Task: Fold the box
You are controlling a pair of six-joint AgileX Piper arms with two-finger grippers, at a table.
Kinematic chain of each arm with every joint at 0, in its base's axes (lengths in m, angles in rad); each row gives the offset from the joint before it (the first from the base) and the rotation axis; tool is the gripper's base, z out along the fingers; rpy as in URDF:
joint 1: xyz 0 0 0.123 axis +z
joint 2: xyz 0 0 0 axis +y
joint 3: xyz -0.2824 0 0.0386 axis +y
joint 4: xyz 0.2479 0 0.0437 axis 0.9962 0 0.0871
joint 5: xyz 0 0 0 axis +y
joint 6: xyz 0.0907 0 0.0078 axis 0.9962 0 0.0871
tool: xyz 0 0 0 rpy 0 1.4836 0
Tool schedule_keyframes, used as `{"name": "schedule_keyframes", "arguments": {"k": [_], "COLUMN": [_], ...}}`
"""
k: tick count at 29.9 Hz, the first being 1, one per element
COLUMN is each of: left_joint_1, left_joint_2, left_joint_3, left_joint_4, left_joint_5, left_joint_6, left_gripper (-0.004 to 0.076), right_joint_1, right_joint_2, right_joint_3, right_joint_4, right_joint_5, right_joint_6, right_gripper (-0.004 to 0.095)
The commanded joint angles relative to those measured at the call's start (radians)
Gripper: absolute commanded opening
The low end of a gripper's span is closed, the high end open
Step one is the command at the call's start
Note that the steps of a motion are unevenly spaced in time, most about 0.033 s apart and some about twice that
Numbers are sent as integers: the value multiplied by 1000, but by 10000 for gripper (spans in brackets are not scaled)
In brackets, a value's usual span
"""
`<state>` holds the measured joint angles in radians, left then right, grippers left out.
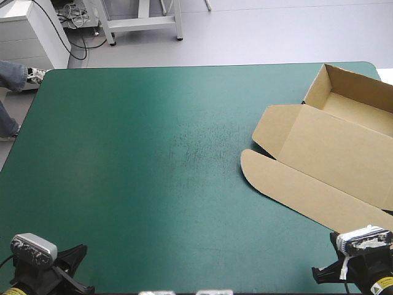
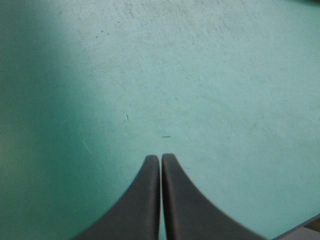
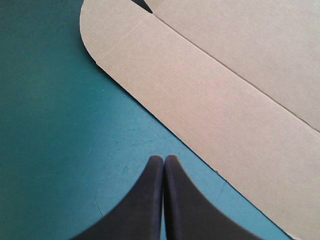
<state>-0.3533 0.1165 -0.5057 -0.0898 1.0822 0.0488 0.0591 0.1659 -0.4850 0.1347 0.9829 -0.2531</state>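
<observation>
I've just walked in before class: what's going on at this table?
Nothing is being handled. The brown box lies at the table's right as an open tray, lid flat on the teal-green cover. The left gripper and right gripper sit at the near edge, fingers shut, empty, the right just short of the lid.

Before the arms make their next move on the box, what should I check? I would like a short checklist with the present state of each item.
1. Box on the table: ok, at the right side, tray walls raised, lid flat.
2. Left gripper empty: ok, shut over bare teal-green cover.
3. Right gripper empty: ok, shut, apart from the lid's rounded flap ahead of it.
4. Fingers open for a grasp: not ok, both pairs shut.
5. Box's right edge on the table: cannot tell, it leaves the high view.
</observation>
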Motion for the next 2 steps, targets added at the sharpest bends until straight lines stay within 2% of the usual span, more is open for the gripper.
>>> {"name": "schedule_keyframes", "arguments": {"k": [1, 2], "left_joint_1": [-4, -4], "left_joint_2": [16, 16], "left_joint_3": [-22, -22], "left_joint_4": [-16, -16], "left_joint_5": [-55, -55], "left_joint_6": [-3, -3], "left_gripper": [-8, -8], "right_joint_1": [7, 7], "right_joint_2": [10, 10], "right_joint_3": [-24, -24], "right_joint_4": [4, 4], "right_joint_5": [-68, -68], "right_joint_6": [-4, -4], "right_gripper": [-22, -22]}}
